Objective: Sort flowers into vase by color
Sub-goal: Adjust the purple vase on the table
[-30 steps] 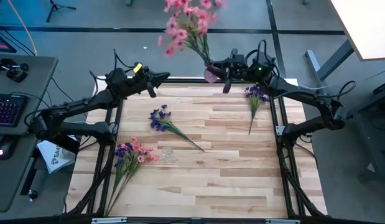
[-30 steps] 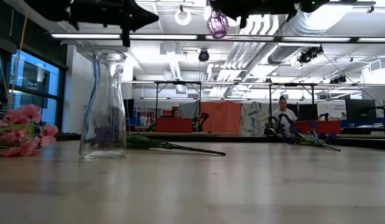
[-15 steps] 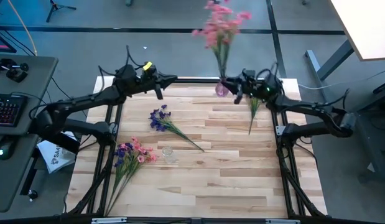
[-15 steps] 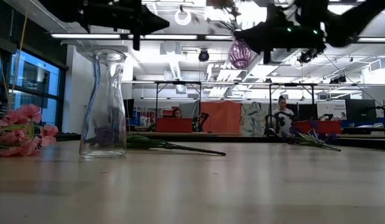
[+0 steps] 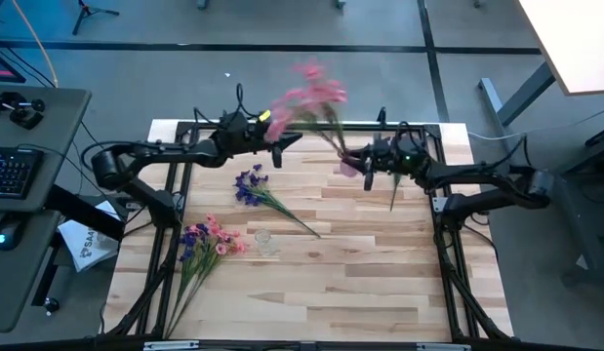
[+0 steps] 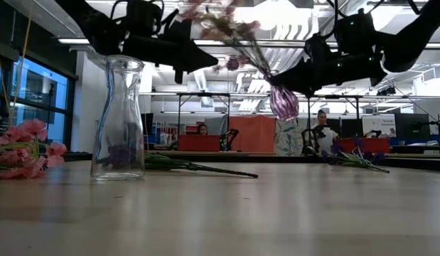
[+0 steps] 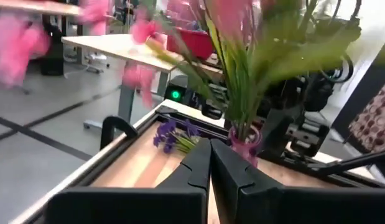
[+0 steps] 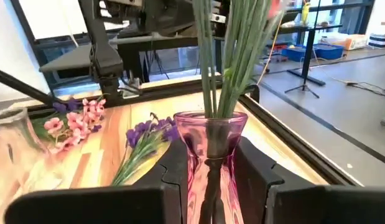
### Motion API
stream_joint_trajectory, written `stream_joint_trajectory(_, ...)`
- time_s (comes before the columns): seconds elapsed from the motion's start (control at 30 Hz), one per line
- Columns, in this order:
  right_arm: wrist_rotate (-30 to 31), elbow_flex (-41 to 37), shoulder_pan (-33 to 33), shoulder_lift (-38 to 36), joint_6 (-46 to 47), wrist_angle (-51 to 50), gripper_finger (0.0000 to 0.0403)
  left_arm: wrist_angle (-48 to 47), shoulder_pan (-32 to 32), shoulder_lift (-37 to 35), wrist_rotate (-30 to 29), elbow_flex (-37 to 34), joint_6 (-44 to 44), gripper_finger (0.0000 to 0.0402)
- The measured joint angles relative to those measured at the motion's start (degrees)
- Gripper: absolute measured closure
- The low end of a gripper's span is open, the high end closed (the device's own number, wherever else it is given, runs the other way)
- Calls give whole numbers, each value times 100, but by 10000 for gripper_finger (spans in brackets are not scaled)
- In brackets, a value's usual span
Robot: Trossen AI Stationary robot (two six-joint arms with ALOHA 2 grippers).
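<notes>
A pink glass vase (image 5: 348,168) with pink flowers (image 5: 306,97) in it hangs in my right gripper (image 5: 364,162) above the table's far middle; the low view shows the vase (image 6: 283,103) well off the wood. My left gripper (image 5: 282,136) is shut and touches nothing, a little to the vase's left at about its height. A clear glass vase (image 5: 264,241) stands upright on its base. A purple spray (image 5: 251,185) lies flat near the middle. A pink and purple bunch (image 5: 199,244) lies at the near left. My right gripper pinches the pink vase by its neck below the rim, one finger (image 8: 180,165) on each side. The fingers come about level from the table's right. The vase is lifted clear and tilted, its stems (image 6: 259,60) leaning toward the table's left.
Another green stem (image 5: 392,198) lies on the table under my right arm. The black frame rail (image 5: 311,125) runs along the far edge behind both grippers. Bare wood (image 5: 380,283) fills the near right. People sit far back in the room (image 6: 323,128).
My right gripper has carried the pink vase down and toward the near edge, off the far rail and over the table. The vase has tipped, so the flowers now lean left. My left gripper has moved right toward the vase, still shut.
</notes>
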Motion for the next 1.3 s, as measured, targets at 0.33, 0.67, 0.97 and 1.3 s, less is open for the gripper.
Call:
stream_joint_trajectory(0.33, 881, -380, 388, 1240, 298, 2310, 332, -142, 60, -17, 426, 6, 563, 401)
stream_joint_trajectory(0.67, 1926, -540, 940, 3251, 274, 4662, 332, -611, 26, 22, 438, 5, 1760, 401)
stream_joint_trajectory(0.97, 1604, 406, 1013, 4397, 22, 4658, 332, -582, -303, 746, 414, 9, 1844, 401)
stream_joint_trajectory(1.3, 1241, 675, 825, 4547, -271, 4646, 332, -325, -348, 1303, 308, 9, 1961, 401)
